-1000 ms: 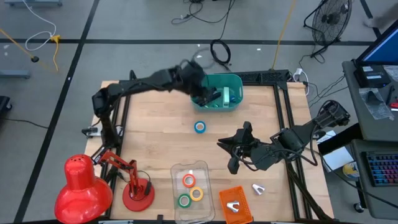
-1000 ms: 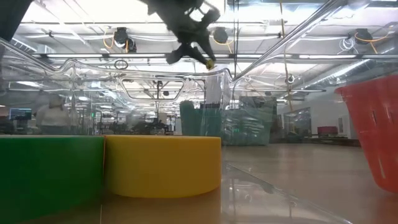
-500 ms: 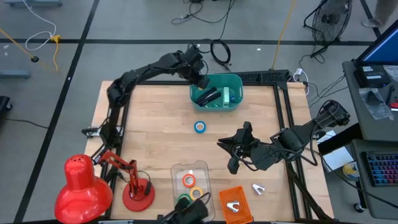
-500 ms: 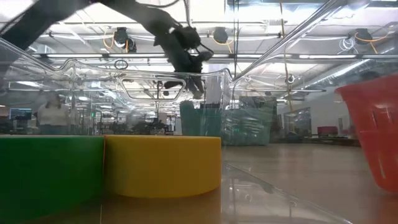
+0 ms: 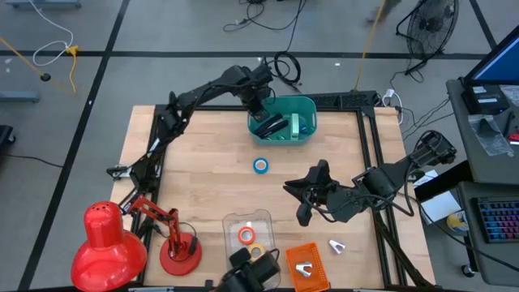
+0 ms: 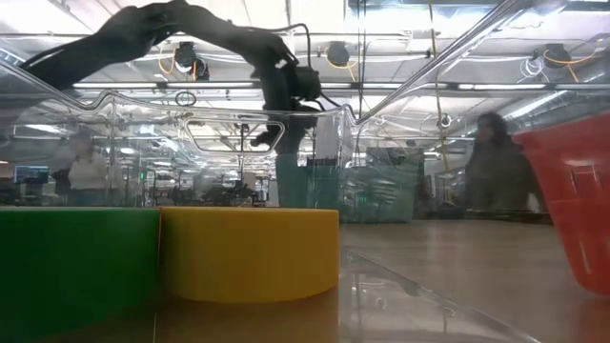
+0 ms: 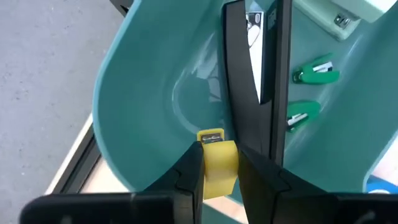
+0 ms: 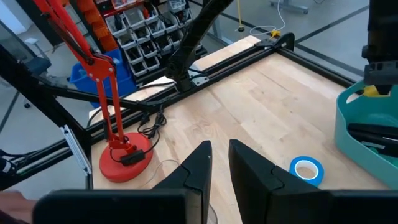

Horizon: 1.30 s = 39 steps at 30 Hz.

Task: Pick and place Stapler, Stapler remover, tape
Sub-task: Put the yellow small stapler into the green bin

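Starting at the left: reaches out from the table's left edge with the left gripper (image 5: 259, 104), now lowered to the near-left rim of the teal bin (image 5: 304, 138), where a second ago hung higher above it. Clamps a small yellow piece (image 7: 217, 163) between both fingers (image 7: 189, 171), closed only as far as that piece allows. Looks like a staple remover or a mini stapler, but cannot tell which. Hangs well above the bin's floor, not yet touching.

Already holds, inside the bin, a black stapler (image 7: 255, 62) and two green staple removers (image 7: 317, 70). Points to the drop step: probably only a release left before this piece counts as placed.

Below the bin, leaves the blue tape roll (image 5: 260, 165) flat on the bare wood, unmoved and apart from everything. Nearer the front edge, keeps the orange roll (image 5: 246, 235) and the yellow roll (image 5: 256, 252) in the clear tray (image 5: 229, 223). Hides the green roll under a dark shape (image 5: 247, 277) that has come in at the front edge; cannot tell what that is.

Further right, parks the right gripper (image 5: 312, 199) over the table right of the blue roll, same place as before, fingers barely parted with nothing between them. Suggests the tape as the remaining work, with the blue roll nearest that idle arm.
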Each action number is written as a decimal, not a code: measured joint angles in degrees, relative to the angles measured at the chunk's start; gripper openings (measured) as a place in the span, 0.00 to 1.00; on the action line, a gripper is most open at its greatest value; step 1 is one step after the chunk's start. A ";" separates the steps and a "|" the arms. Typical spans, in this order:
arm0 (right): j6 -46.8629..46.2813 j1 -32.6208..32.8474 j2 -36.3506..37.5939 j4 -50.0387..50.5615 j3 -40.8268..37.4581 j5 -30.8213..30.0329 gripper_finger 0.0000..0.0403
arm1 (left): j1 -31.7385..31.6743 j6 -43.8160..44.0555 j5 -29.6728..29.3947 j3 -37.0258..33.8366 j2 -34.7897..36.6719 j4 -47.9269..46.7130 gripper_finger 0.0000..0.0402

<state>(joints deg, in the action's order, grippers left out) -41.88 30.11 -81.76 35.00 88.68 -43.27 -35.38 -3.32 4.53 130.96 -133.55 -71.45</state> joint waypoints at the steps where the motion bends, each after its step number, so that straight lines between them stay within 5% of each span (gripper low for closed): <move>1: -0.32 0.00 0.00 0.00 0.00 -0.03 0.12 | 0.00 0.27 0.35 0.00 -0.04 0.17 0.19; 39: 0.83 -0.87 -0.02 -0.47 -0.02 -0.41 0.12 | 0.59 0.80 3.17 -0.02 -3.39 5.08 0.21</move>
<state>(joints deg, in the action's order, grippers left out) -41.05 29.23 -81.78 34.53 88.66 -43.68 -34.79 -2.52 7.70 130.93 -136.94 -66.38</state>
